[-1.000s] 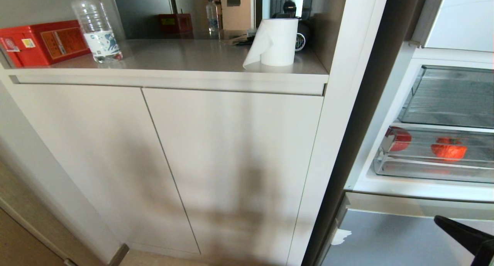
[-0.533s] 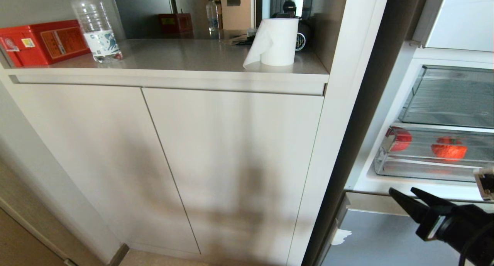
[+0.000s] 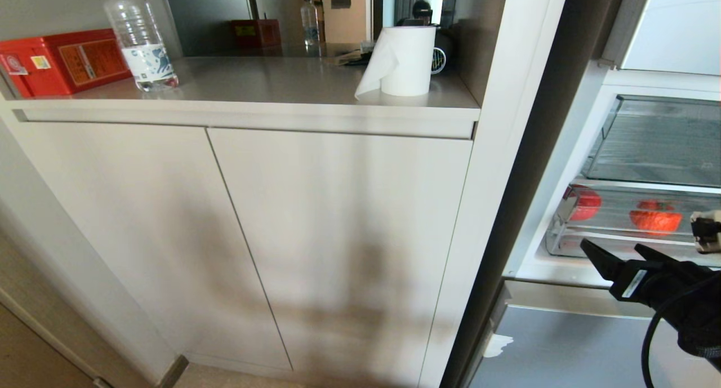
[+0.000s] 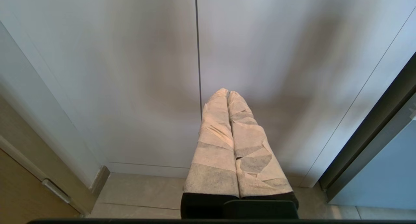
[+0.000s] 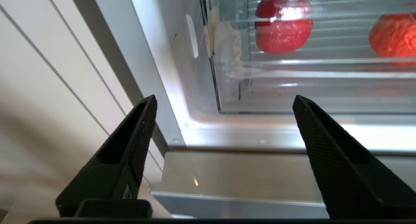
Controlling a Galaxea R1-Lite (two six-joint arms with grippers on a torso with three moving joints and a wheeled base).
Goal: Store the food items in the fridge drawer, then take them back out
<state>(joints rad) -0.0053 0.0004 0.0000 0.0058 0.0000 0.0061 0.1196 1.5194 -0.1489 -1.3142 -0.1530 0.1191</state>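
Two red food items lie inside the clear fridge drawer (image 3: 614,246) at the right of the head view, one at its left end (image 3: 583,204) and one further right (image 3: 655,219). My right gripper (image 3: 614,252) hangs just in front of and below the drawer's front lip, open and empty. In the right wrist view the drawer front (image 5: 308,87) and both food items (image 5: 283,30) (image 5: 395,38) show beyond the wide-apart black fingers of the right gripper (image 5: 225,98). My left gripper (image 4: 227,92), its fingers wrapped in pale tape, is shut and points at the cabinet doors low down.
A taller clear bin (image 3: 659,146) sits above the drawer. Below it is a grey lower fridge front (image 3: 563,348). Left of the fridge stand white cabinet doors (image 3: 338,236) under a counter holding a paper towel roll (image 3: 406,61), a water bottle (image 3: 138,39) and a red box (image 3: 62,61).
My right gripper has moved from the lower right corner to just below the drawer's front. Its fingers have spread apart. The food items and drawer have not moved.
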